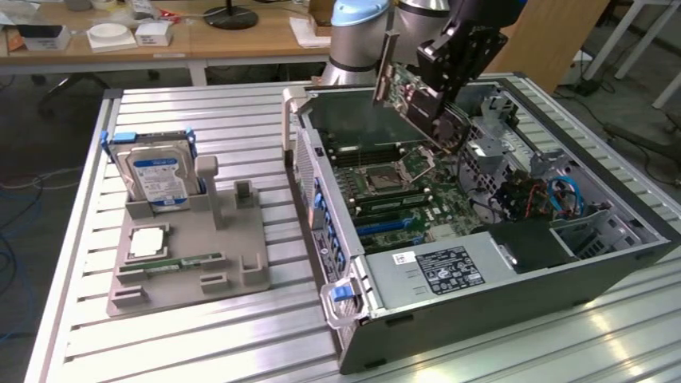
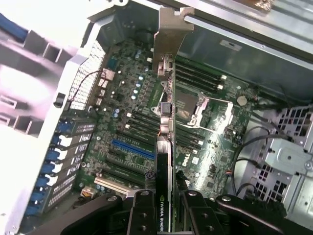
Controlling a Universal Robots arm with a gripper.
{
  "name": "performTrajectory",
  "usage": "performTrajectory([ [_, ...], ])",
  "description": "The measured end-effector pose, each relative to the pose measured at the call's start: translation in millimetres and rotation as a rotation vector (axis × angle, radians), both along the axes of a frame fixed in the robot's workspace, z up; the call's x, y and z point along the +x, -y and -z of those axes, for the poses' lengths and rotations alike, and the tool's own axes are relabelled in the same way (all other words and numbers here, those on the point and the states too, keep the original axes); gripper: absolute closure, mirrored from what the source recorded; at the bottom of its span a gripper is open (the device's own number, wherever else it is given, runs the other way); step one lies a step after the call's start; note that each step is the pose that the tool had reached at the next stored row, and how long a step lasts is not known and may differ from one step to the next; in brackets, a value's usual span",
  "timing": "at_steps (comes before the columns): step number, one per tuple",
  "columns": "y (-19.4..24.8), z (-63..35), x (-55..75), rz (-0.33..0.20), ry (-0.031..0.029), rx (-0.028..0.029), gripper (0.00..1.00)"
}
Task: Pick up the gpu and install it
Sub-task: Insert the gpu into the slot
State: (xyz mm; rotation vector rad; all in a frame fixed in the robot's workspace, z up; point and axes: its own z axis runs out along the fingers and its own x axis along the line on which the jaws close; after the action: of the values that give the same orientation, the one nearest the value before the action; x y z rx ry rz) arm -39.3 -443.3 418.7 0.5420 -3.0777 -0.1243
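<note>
Black gripper (image 2: 165, 215) fingers (image 2: 142, 215) pinch the gpu (image 2: 165, 147) from both sides. The wrist view shows the card edge-on, with its silvery end bracket (image 2: 170, 34) at the end farthest from the wrist. Beneath the card lies the green motherboard (image 2: 127, 122) of an open computer case (image 1: 468, 311). A blue slot (image 2: 132, 147) and several black slots sit just beside the card's line. In the exterior view the arm (image 1: 362, 32) holds the gpu tilted in the air over the motherboard, near the case's far wall. On the exterior view's left, well apart from the case, a grey holder (image 1: 239, 247) rests on the slatted metal table (image 1: 213, 343). It carries an upright hard drive (image 1: 158, 171) and a narrow green memory stick (image 1: 175, 263).
</note>
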Motion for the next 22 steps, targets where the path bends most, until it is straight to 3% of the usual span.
performTrajectory([
  [14,0.0,0.7,0.0,-0.209,0.0,0.0,0.74],
  [22,0.0,10.0,0.0,-0.344,-0.0001,-0.0001,0.74],
])
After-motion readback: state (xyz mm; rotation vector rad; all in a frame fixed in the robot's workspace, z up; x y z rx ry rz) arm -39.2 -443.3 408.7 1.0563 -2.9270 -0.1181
